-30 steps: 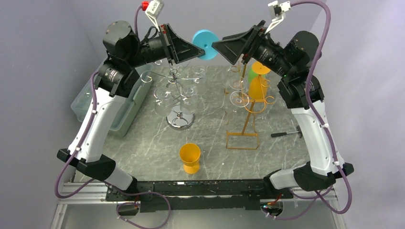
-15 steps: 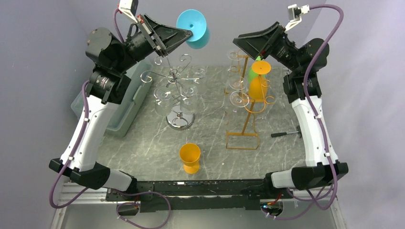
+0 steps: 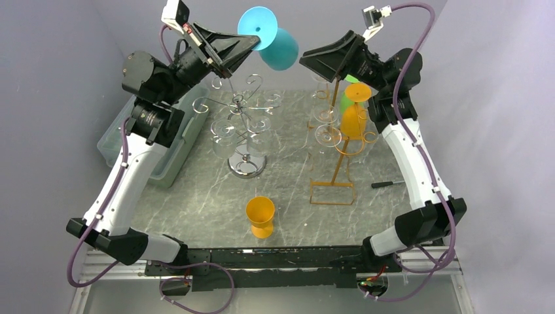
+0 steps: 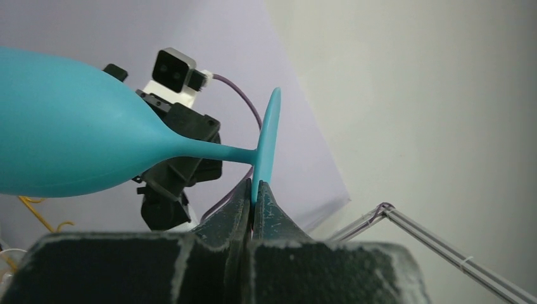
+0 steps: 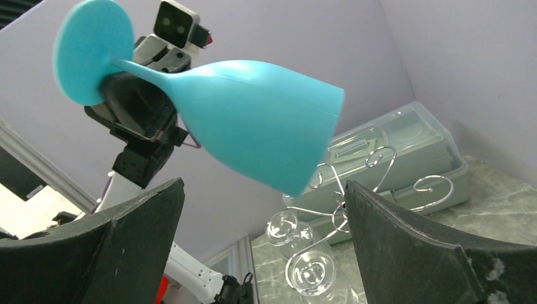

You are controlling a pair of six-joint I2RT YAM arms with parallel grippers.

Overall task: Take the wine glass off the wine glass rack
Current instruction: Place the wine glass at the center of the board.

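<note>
The teal wine glass (image 3: pixel 280 48) hangs high in the air, tipped nearly sideways, its foot's rim pinched in the left tool (image 3: pixel 256 42).

We see soft, even, bright light from above, faint shadows on the bench (image 3: pixel 288 190), a mild sheen along the teal wine glass (image 5: pixel 253 120), the left fingers (image 4: pixel 273 214) near the lens slightly soft, the top view sharp.

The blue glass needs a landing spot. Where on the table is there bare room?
Widest bare table: front left, bordered by the bin, the base of the silver rack and the orange cup. A smaller patch lies between that cup and the foot of the gold rack. Crowded: the back, around and between both racks.
</note>
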